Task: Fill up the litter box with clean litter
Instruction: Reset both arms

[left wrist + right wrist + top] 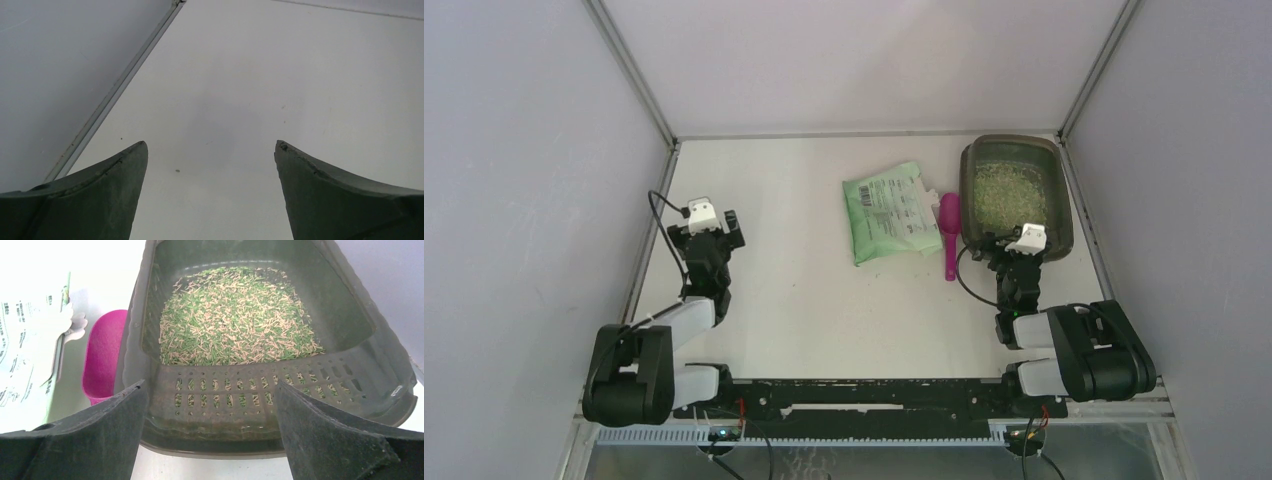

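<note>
White table (824,300), walled on 3 sides. The litter box (1052,170) sits in its far R corner, long side running away from the arms. Close up, the box (390,390) has a slotted shelf across its near end.

The green bag (891,210) lies flat just L of the box, printed side up. An edge of the bag (25,365) shows at the L of the R wrist view.

R claw (1012,250) hangs at the box's near rim, pointing into it. In its own view the R claw (210,384) is spread wide, nothing btw the jaws, w/ the rim just beyond the tips. L claw (709,232) is well L of the box, beyond the bag, over bare table by the L wall. In its own view the L claw (210,142) is also wide apart, holding nothing.

The pink scoop (949,235) lies btw bag and box, just beside the box's L wall, bowl toward the far end, handle toward the arms. The scoop (105,355) shows its bowl in the R wrist view.

The litter (1004,195) is inside the box. These are green and beige pellets (235,315) in a thin layer over the middle and far floor, w/ dark bottom showing round the edges.
</note>
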Action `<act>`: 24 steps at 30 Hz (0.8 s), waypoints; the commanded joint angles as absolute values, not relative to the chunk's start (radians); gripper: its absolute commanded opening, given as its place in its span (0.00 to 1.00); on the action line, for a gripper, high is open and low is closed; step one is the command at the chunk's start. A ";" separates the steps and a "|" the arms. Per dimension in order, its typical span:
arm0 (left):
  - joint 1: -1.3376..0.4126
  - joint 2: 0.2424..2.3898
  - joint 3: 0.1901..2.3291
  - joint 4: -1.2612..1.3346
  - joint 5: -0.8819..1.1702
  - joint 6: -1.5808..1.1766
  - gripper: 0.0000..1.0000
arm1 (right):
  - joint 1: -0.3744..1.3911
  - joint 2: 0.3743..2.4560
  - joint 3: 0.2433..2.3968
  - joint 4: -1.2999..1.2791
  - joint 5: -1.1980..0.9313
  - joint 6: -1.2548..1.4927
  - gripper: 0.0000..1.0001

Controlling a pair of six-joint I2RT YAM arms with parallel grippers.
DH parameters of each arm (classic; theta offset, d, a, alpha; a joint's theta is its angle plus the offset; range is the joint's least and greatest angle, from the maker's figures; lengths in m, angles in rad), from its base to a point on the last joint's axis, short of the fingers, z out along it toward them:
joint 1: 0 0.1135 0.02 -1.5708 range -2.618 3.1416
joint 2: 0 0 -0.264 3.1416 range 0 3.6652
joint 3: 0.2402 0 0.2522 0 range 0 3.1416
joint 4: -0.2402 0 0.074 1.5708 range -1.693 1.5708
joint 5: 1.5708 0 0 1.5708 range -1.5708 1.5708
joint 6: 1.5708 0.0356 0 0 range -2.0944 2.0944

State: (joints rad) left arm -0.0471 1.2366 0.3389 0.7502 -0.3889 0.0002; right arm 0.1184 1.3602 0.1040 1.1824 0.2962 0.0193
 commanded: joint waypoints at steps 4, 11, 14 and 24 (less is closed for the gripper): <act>-0.014 1.194 0.165 1.051 -0.502 -0.079 1.00 | 0.086 1.346 0.178 1.095 0.221 0.013 0.99; -0.003 1.262 0.184 1.081 -0.386 -0.046 1.00 | 0.080 1.347 0.184 1.082 0.212 0.015 0.99; -0.003 1.260 0.181 1.081 -0.384 -0.043 1.00 | 0.078 1.347 0.187 1.075 0.209 0.017 0.99; -0.003 1.266 0.187 1.075 -0.390 -0.046 1.00 | 0.043 1.347 0.226 1.002 0.149 0.036 0.99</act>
State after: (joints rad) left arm -0.0097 1.2644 0.1394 1.0233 -0.4042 -0.0525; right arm 0.0578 1.3602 0.1932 1.0161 0.1867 0.0246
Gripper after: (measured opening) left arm 0.996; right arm 0.992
